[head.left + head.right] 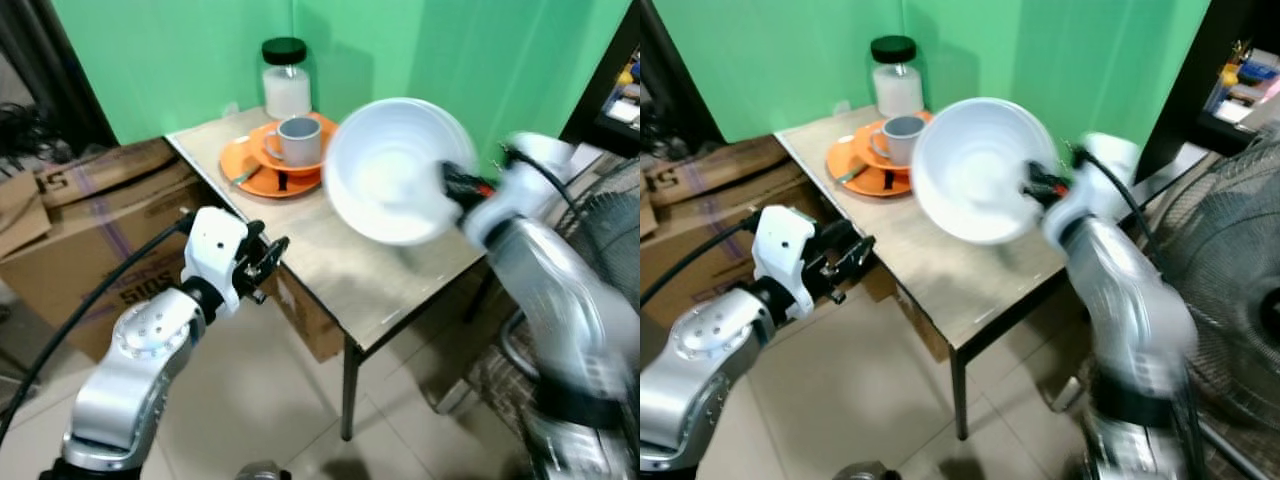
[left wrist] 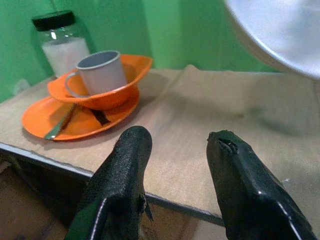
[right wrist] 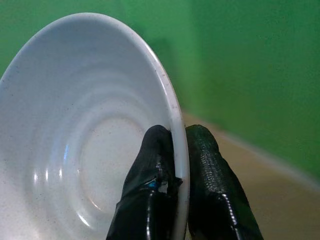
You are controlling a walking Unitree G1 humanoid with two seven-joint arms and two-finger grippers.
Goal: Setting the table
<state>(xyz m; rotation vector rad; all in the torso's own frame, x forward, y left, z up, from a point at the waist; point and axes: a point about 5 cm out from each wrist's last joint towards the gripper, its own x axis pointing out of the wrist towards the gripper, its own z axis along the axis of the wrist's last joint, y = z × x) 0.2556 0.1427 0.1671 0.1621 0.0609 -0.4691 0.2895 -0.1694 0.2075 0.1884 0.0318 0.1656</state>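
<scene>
A large white bowl (image 1: 395, 170) hangs tilted above the small wooden table (image 1: 330, 265), its rim pinched by my right gripper (image 3: 179, 145), which is shut on it. On the table's far corner lies an orange plate (image 1: 262, 175) with an orange bowl, a grey cup (image 1: 296, 140) and a spoon (image 2: 59, 125). A jar with a black lid (image 1: 286, 78) stands behind them. My left gripper (image 2: 175, 145) is open with nothing between its fingers, held just off the table's near-left edge.
Cardboard boxes (image 1: 80, 215) sit on the floor left of the table. A fan grille (image 1: 1230, 270) stands to the right, and a green wall closes the back. Tiled floor lies in front of the table.
</scene>
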